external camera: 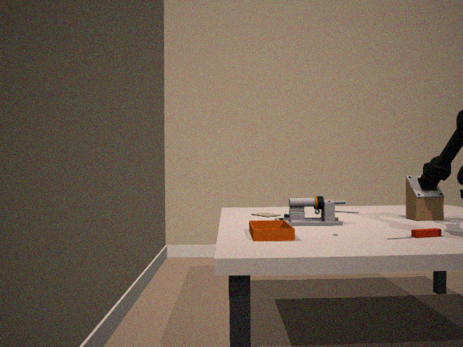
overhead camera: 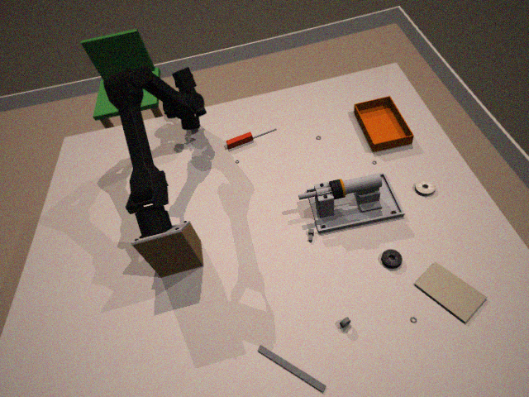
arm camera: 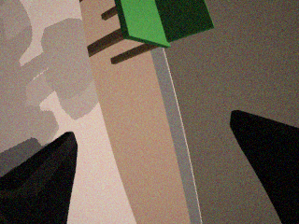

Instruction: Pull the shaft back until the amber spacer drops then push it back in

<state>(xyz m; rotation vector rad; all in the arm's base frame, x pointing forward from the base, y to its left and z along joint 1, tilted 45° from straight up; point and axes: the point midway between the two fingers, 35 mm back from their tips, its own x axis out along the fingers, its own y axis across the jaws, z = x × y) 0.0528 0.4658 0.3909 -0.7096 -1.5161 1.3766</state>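
Note:
The grey housing stands on a grey base plate. The amber spacer hangs on the shaft line against the housing's end face. Black spacer material sits directly beside it, against the smaller grey support block; single spacers cannot be told apart. The grey shaft sticks out beyond this block. My gripper is open and empty in the wrist view, far from the fixture, near the table's chair side. Its fingertips are not clear in the top view.
An orange tray and a red screwdriver lie on the table. A pale disc, a dark disc, a beige plate and a grey bar lie around the fixture. A green chair stands beyond the edge.

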